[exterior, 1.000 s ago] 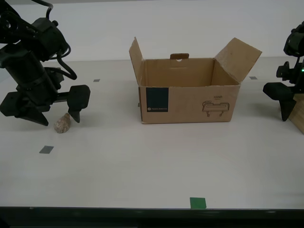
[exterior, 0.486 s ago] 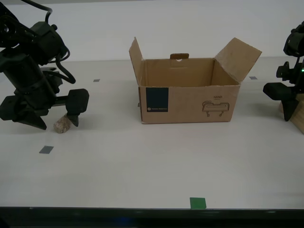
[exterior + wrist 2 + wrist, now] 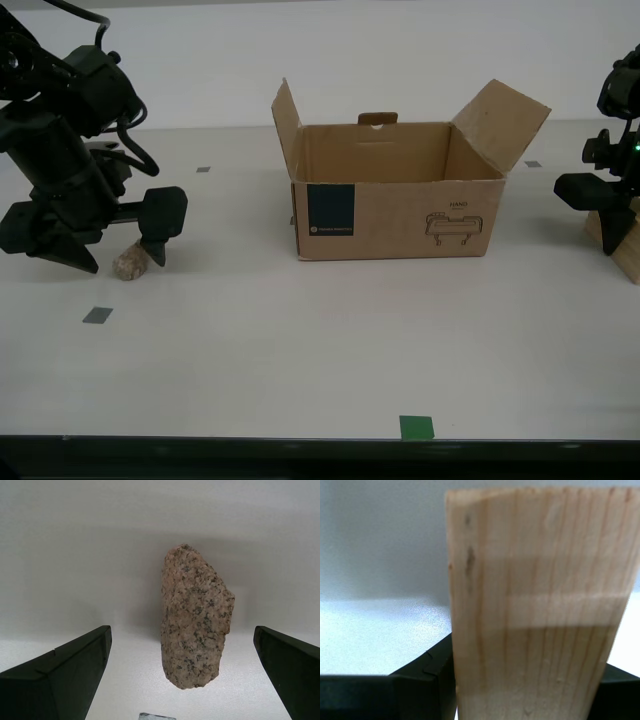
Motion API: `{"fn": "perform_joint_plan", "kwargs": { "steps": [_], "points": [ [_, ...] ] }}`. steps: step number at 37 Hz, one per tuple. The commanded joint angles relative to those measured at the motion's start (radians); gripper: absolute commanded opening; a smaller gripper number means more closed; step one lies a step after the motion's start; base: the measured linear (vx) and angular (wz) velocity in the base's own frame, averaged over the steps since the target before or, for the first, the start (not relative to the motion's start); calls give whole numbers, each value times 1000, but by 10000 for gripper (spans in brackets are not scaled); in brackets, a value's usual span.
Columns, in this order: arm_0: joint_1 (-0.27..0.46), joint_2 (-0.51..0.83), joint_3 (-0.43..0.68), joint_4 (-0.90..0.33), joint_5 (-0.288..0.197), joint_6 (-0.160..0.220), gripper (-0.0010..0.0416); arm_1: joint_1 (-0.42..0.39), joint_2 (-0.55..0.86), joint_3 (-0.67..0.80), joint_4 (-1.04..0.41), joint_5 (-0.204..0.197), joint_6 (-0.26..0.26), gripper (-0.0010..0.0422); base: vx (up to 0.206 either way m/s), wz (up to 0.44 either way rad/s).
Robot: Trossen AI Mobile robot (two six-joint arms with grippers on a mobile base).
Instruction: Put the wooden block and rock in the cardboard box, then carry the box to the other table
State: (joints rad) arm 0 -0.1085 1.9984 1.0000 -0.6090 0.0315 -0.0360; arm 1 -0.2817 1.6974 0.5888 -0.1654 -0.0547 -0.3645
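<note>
My second gripper (image 3: 110,250) sits at the exterior view's left, low over the smooth cream table (image 3: 300,340). Its jaws are spread wide, one black finger (image 3: 65,675) on each side of the small lumpy beige-pink speckled rock (image 3: 130,262). In the second wrist view the rock (image 3: 196,617) lies between the fingers with a clear gap on both sides, so no contact. The rock rests on the table surface, well apart from the box.

My first gripper (image 3: 612,225) is at the exterior view's right edge. The first wrist view shows the pale tan flat wooden block (image 3: 540,605) filling the space between the black fingers (image 3: 427,675), with both fingers pressed against its sides: clamped on the block. In the exterior view the block (image 3: 622,240) is only partly in frame, tilted, behind the gripper. Cannot tell from these views whether its lower edge touches the table.

The brown corrugated cardboard box (image 3: 400,215) stands upright mid-table between the two arms, flaps up, with the flap on the exterior view's right splayed outward. A dark navy square label (image 3: 331,210) and a small line drawing (image 3: 455,225) are on its front face. What shows of the interior holds nothing.

A grey tape square (image 3: 97,316) lies on the table near the rock, on the camera side. A green tape mark (image 3: 417,428) sits at the table's near edge.
</note>
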Motion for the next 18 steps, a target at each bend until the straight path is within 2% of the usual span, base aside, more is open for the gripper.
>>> {"fn": "perform_joint_plan", "kwargs": {
  "steps": [1, 11, 18],
  "points": [
    [0, 0, 0, -1, 3, 4, 143, -1, 0, 0, 2, 2, -3, 389, 0, 0],
    [2, 0, 0, -3, 2, 8, 117, 0, 0, 0, 2, 2, -3, 389, 0, 0],
    [3, 0, 0, -5, 2, 10, 115, 0, 0, 0, 2, 2, -3, 386, 0, 0]
  ]
}}
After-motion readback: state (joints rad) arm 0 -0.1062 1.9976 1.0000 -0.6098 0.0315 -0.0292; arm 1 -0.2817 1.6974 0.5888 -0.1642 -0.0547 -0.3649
